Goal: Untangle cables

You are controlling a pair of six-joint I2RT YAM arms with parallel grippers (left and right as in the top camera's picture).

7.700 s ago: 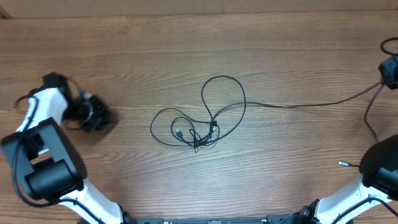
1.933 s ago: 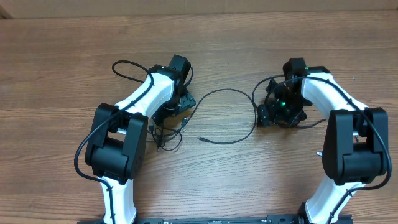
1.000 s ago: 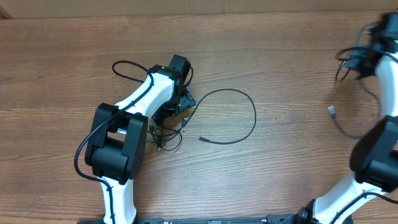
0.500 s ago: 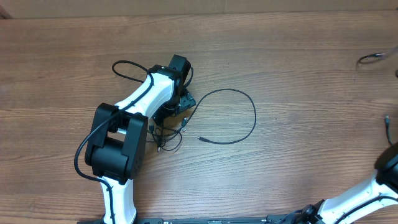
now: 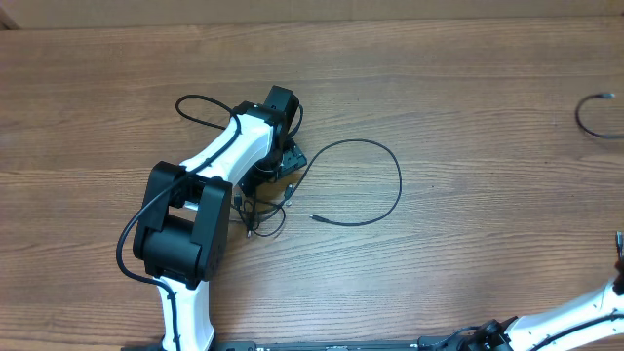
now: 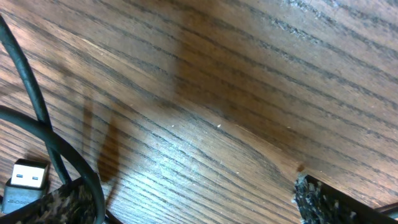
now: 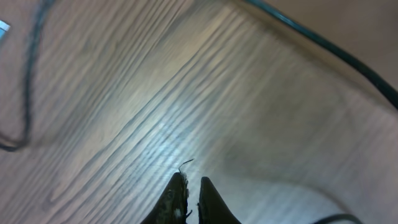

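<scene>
One thin black cable (image 5: 395, 171) arcs across the table middle, its free plug end (image 5: 313, 216) pointing left. Its other part runs into a small tangle (image 5: 258, 210) beside my left arm. My left gripper (image 5: 283, 168) is low over that spot. In the left wrist view it (image 6: 189, 186) stands wide open, nothing between the fingers, and a black cable (image 6: 34, 115) with a USB plug (image 6: 22, 180) passes its left finger. A second cable (image 5: 595, 112) shows curled at the far right edge. My right gripper (image 7: 186, 183) is nearly shut with a thin wire at its fingertips, and blurred cable strands (image 7: 323, 46) cross the wood beyond it.
The wooden table (image 5: 458, 263) spreads around everything. My left arm's thicker black lead (image 5: 195, 105) loops out behind its wrist. Only a bit of the right arm (image 5: 585, 314) shows at the bottom right corner of the overhead view.
The right arm has swung away to the right and down, out of the overhead view. The cable it took along is still being carried off past the far right edge. The left arm has moved from the left edge toward the table middle.
</scene>
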